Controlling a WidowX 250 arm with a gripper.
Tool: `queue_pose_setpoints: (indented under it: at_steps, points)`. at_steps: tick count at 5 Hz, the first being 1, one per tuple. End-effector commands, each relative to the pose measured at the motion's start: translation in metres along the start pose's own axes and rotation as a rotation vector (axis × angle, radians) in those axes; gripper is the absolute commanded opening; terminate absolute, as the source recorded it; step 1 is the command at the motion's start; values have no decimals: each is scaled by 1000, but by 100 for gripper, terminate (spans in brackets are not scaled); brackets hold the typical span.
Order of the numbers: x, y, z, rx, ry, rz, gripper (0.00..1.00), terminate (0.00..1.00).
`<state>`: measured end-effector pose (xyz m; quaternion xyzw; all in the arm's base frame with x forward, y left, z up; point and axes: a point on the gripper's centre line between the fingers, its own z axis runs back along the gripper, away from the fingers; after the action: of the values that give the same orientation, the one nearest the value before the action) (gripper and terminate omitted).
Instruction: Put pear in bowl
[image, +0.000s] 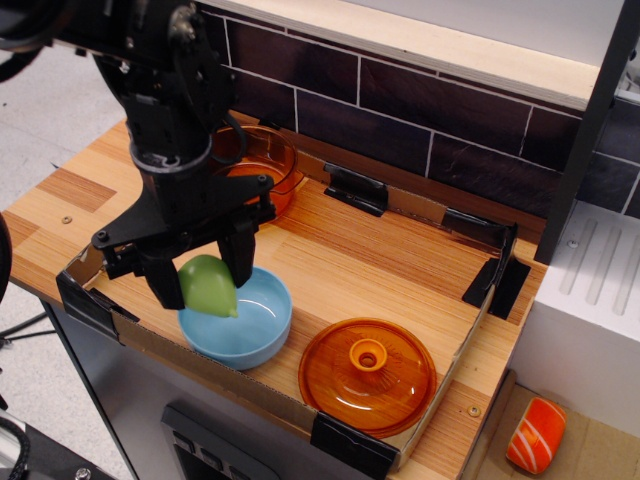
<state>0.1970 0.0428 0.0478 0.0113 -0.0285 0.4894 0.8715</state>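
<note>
The light-green pear (208, 286) is held between the fingers of my black gripper (203, 283), which is shut on it. The gripper hangs over the left part of the light-blue bowl (252, 325), with the pear just above the bowl's left rim. The bowl stands on the wooden board near the front edge. Part of its left side is hidden behind the pear and the gripper.
A transparent orange pot (262, 165) stands behind the gripper, partly hidden by the arm. A flat orange lid with a knob (368, 375) lies right of the bowl. A low cardboard rim with black corner brackets (492, 275) edges the board. A dark tiled wall (400, 110) is behind.
</note>
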Motion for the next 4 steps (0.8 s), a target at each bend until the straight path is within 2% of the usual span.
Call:
queue_pose_setpoints:
  at_steps: [1, 2, 3, 4]
  points:
    - [2, -6, 15, -22, -5, 2, 100, 0]
    - [6, -7, 35, -49, 10, 16, 100, 0]
    - [16, -5, 62, -104, -25, 30, 100, 0]
    - [27, -3, 88, -87, -29, 24, 100, 0]
